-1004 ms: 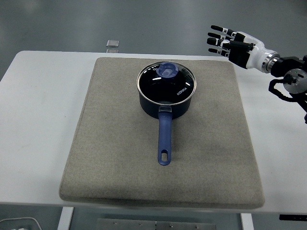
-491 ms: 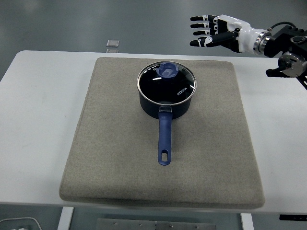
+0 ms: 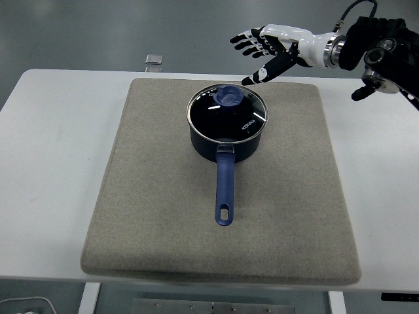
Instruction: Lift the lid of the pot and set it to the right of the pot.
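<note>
I see the white bench (image 3: 59, 163) with its smooth, rounded far-left corner, and most of its top is covered by a large grey mat (image 3: 157, 216), a felt-like rectangle with softened corners. On the mat's far half, near the middle of its far edge, sits the pot (image 3: 226, 145): a round, dark blue saucepan with a long, straight blue handle pointing toward the bench's near edge, a slot-shaped hole near its end. The pot lid (image 3: 227, 114) is on the pot, a glossy dark glass disc in a bright metal rim, with white print on its right side and a round blue knob (image 3: 228, 95) set toward its far side. My right robot hand (image 3: 267, 47) reaches in from the right over the mat's far edge, raised above and beyond the lid, clear of it. Its shell is white with black joints, and the fingers (image 3: 243, 39) are spread apart and hold nothing. A small pale square tile (image 3: 154, 59) lies on the floor beyond the bench's far edge.
</note>
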